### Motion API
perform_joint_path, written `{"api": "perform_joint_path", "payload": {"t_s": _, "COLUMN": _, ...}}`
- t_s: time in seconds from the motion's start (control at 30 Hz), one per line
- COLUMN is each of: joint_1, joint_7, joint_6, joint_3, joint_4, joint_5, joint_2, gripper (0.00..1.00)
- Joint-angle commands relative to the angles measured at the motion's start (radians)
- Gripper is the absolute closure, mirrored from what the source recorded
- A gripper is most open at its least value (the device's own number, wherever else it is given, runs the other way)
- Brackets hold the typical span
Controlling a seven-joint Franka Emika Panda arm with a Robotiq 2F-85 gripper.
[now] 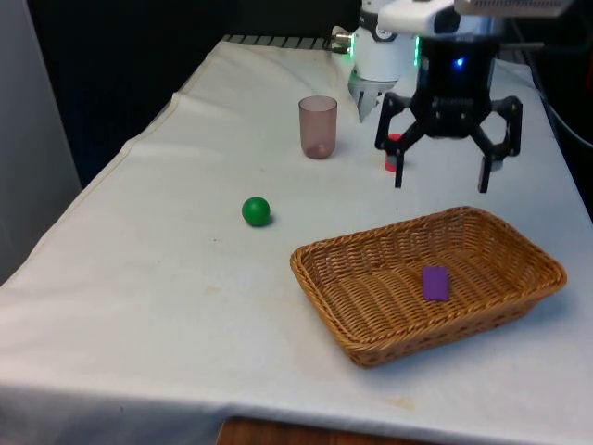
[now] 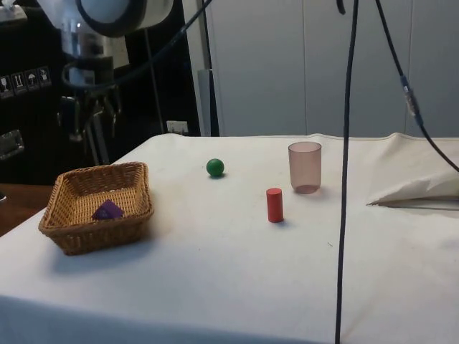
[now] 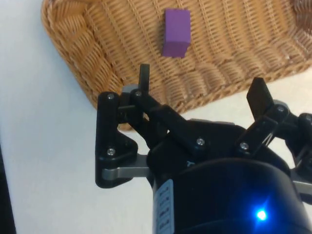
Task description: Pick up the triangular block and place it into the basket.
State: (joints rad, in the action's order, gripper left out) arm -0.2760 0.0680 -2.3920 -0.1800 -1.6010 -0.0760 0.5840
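Note:
The purple triangular block [image 1: 435, 283] lies on the floor of the wicker basket [image 1: 324, 260], which sits toward the front view's right. It also shows inside the basket [image 2: 64, 233] in the side view as the block [image 2: 107, 211], and in the wrist view as the block [image 3: 176, 32]. My gripper [image 1: 442, 177] hangs open above the table just behind the basket's far rim, nothing between its fingers. From the side the gripper [image 2: 92, 132] hovers over the basket's far end. The gripper [image 3: 200, 90] stands over the basket's rim [image 3: 87, 63].
A green ball [image 1: 256, 210] rests on the cloth left of the basket. A translucent pinkish cup [image 1: 318, 127] stands farther back. A red cylinder [image 2: 275, 205] stands upright near the cup, partly hidden behind the gripper in the front view. A black cable [image 2: 348, 172] hangs through the side view.

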Motion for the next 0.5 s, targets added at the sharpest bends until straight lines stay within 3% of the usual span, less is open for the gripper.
{"api": "perform_joint_path", "payload": {"t_s": 0.0, "joint_1": -0.005, "joint_7": 0.002, "joint_6": -0.004, "joint_3": -0.005, "joint_4": -0.028, "joint_5": 0.011, "joint_2": -0.024, "gripper": 0.0}}
{"api": "perform_joint_path", "payload": {"t_s": 0.47, "joint_1": 0.002, "joint_7": -0.032, "joint_6": -0.026, "joint_3": -0.013, "joint_4": -0.181, "joint_5": 0.027, "joint_2": -0.147, "gripper": 0.0}}
